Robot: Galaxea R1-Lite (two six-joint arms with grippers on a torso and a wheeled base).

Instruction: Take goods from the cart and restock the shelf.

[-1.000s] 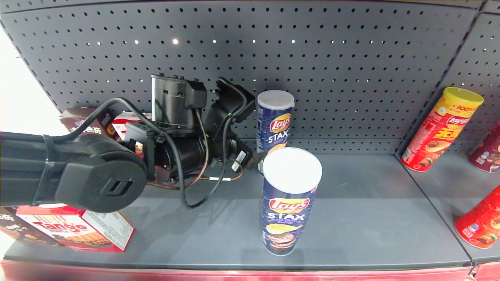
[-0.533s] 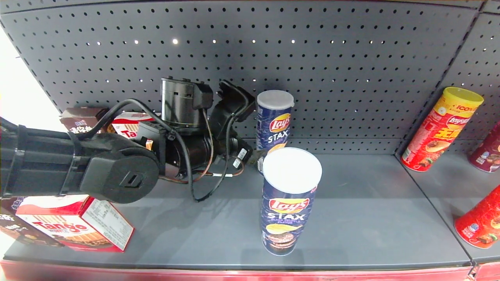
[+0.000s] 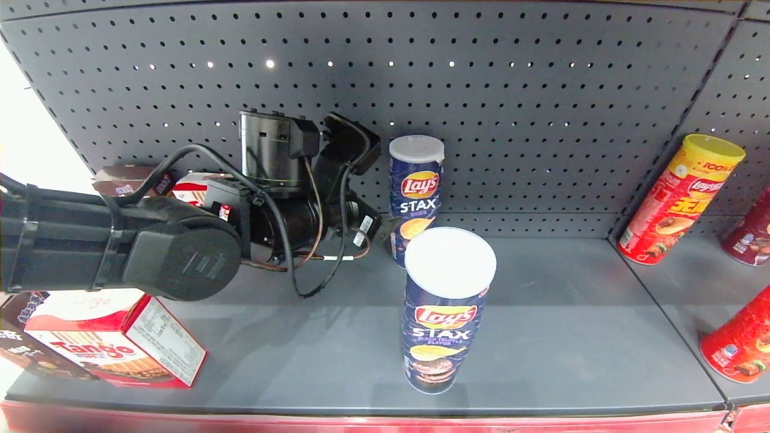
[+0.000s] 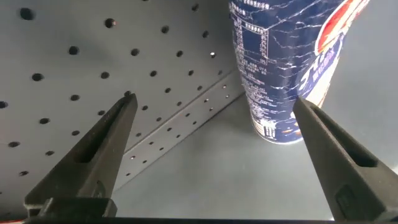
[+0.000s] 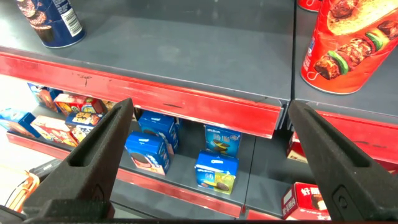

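On the grey shelf (image 3: pixel 571 325), with a wall of little holes (image 3: pixel 511 120) behind it, two blue chip cans are standing. The back can (image 3: pixel 415 192) is waiting at the back edge, likely leaving room in front, and the front can (image 3: pixel 445 313) is standing near the front edge. The left tool (image 4: pixel 211 104) is sitting low, just beside the back can, its fingers (image 4: pixel 93 155) wide apart and gripping nothing. The right tool (image 5: pixel 211 104) is hanging past the front edge, facing blue boxes (image 5: pixel 149 149) lower down, fingers apart too.
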